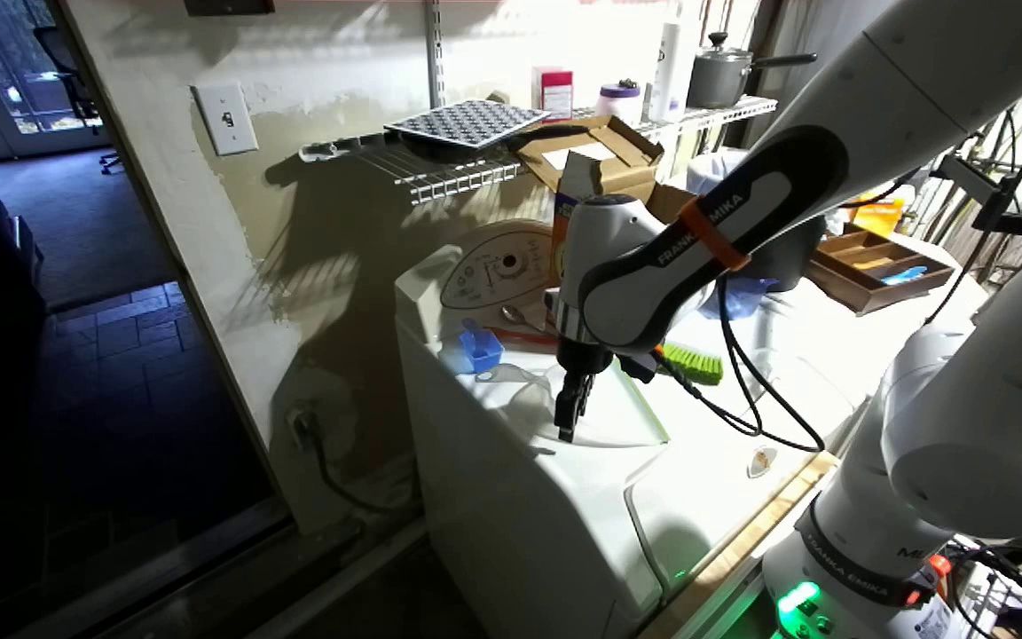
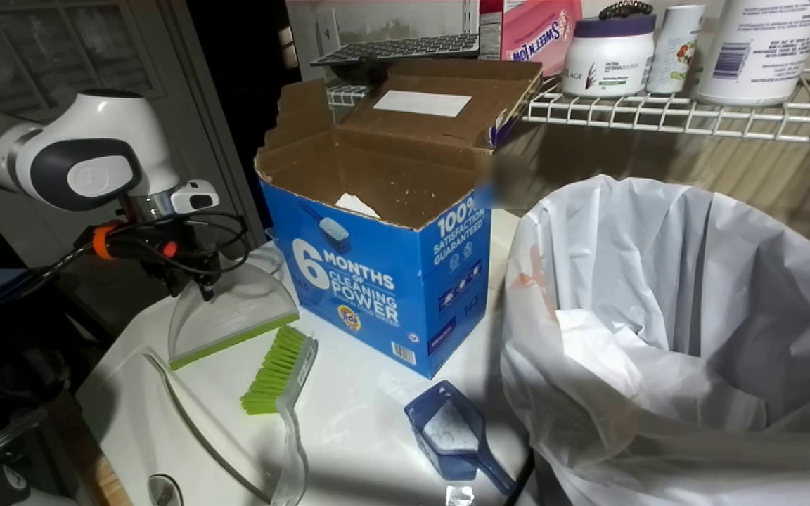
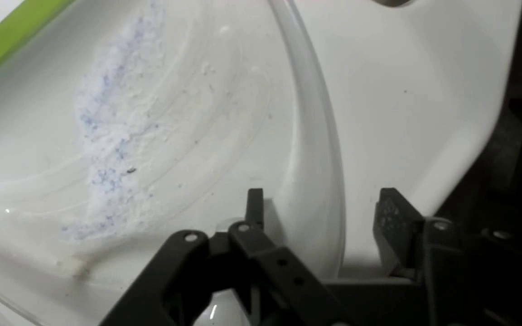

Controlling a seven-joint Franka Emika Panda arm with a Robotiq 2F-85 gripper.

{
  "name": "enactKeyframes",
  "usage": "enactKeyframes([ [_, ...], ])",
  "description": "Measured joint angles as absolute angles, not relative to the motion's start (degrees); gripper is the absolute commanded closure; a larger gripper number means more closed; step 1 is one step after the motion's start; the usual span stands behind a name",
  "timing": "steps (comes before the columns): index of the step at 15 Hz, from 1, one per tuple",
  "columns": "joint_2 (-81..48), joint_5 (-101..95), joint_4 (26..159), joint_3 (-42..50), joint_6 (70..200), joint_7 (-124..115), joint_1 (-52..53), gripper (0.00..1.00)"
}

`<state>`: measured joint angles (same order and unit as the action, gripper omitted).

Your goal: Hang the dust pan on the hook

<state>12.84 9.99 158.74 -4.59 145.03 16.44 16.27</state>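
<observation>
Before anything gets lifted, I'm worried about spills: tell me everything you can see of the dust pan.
The dust pan is a pale grey, plastic-looking scoop with a smooth raised rim and a straight green lip. It lies open side up on the white machine top, beside the blue box, holding blue-flecked white powder and dark specks. In the wrist view the open gripper appears to straddle the rim; contact can't be confirmed.

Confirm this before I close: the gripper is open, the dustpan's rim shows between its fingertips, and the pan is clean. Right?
Not quite: the dustpan isn't clean. The wrist view shows blue-flecked white powder lying in it. The rest holds: the gripper is open, with the rim showing between its fingertips.
</observation>
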Motion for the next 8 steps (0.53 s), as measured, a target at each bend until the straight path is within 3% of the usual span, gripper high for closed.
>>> enactKeyframes([
  [5,12.24,7.68,158.70,-5.65,145.38,13.06,14.62,0.96],
  [8,12.45,5.06,158.58,-6.39,145.33,10.11,13.61,1.00],
])
